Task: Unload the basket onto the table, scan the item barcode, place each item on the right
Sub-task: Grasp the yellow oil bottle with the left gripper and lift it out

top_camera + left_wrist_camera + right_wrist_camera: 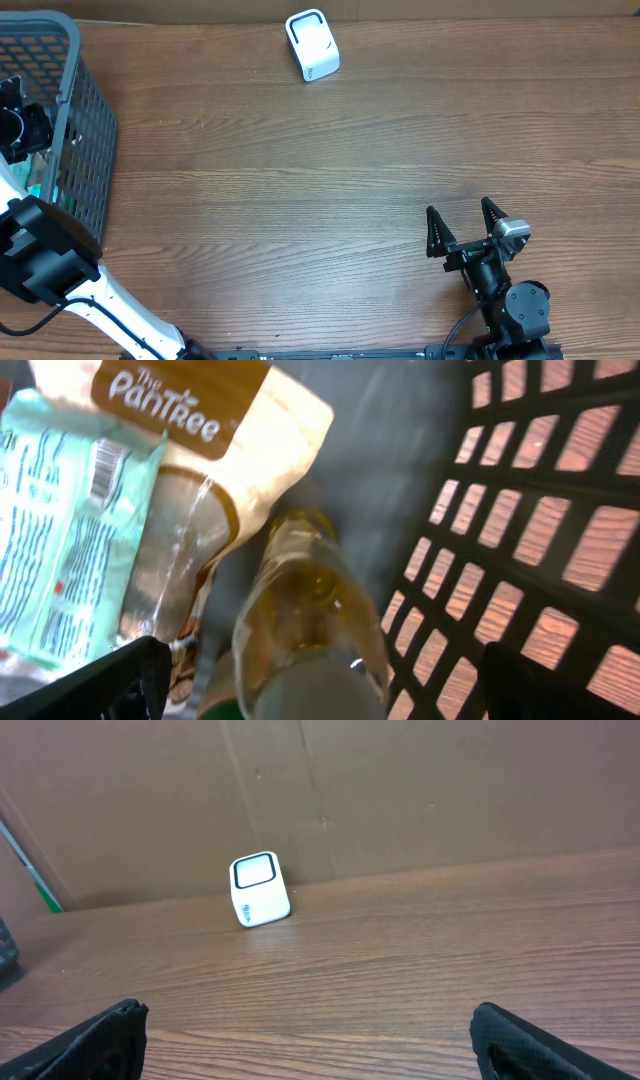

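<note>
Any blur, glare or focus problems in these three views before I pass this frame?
Overhead: sharp and evenly lit, the white scanner crisp. Left wrist: the clear bottle sits too close, blurred, with small glare spots; the PanTree pouch lettering is readable. Right wrist: slightly soft, no glare.

Scanner (313,45) is white, basket (90,130) grey lattice — table (300,200) brown wood-grain

Blurred bottle (305,610), lower end beyond the bottom edge of view.

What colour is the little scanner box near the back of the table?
The scanner is white with a dark-rimmed window; the right wrist view shows it best.
</note>
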